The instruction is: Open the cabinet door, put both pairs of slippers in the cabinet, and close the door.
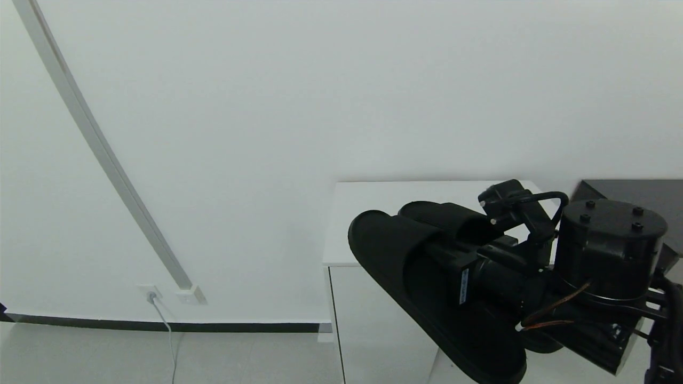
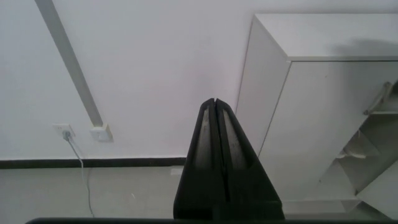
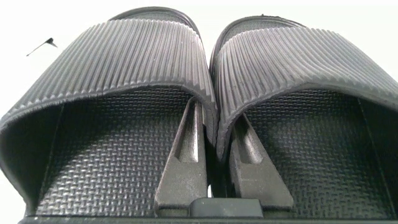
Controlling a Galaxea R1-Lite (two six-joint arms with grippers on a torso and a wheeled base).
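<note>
left gripper (image 2: 215,107): closed tight, pointing forward | right gripper (image 3: 216,121): raised, clamped on black slippers (image 3: 149,68)

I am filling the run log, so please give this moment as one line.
right gripper: shut on black slippers, held in air near white cabinet | left gripper: shut, empty | stage: pair not yet inside

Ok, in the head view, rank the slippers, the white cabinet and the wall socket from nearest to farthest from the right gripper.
1. The black slippers, clamped in the right gripper.
2. The white cabinet, just behind and below them.
3. The wall socket, far to the robot's left, low on the wall.
</note>
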